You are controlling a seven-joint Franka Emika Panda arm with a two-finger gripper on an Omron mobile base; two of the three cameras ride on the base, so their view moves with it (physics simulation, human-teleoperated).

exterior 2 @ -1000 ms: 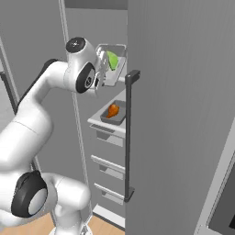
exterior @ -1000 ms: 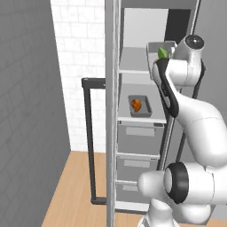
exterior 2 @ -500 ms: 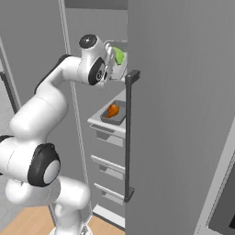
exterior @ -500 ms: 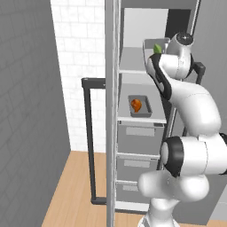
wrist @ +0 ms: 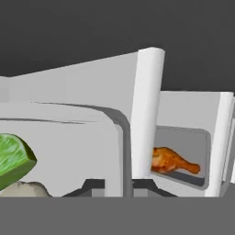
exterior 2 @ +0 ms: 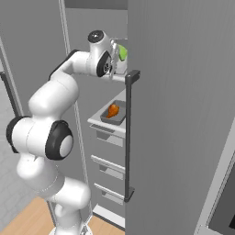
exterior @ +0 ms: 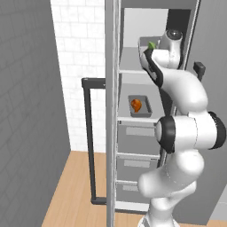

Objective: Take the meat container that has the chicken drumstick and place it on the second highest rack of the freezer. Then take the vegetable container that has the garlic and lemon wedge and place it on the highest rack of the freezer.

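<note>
My gripper (wrist: 114,186) is clenched on the rim of the vegetable container (wrist: 69,137), up at the highest rack (exterior: 133,60) of the freezer (exterior 2: 183,114). Inside it: lemon wedge (wrist: 13,158), garlic (wrist: 23,189) just beside it. The meat container (exterior: 140,107) with the chicken drumstick (exterior: 136,104) sits on the second highest rack (exterior: 126,113). I can read no labels.

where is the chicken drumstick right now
The chicken drumstick lies in its grey tray on the second highest rack of the freezer, just above the drawer fronts and one shelf below the gripper.
</note>
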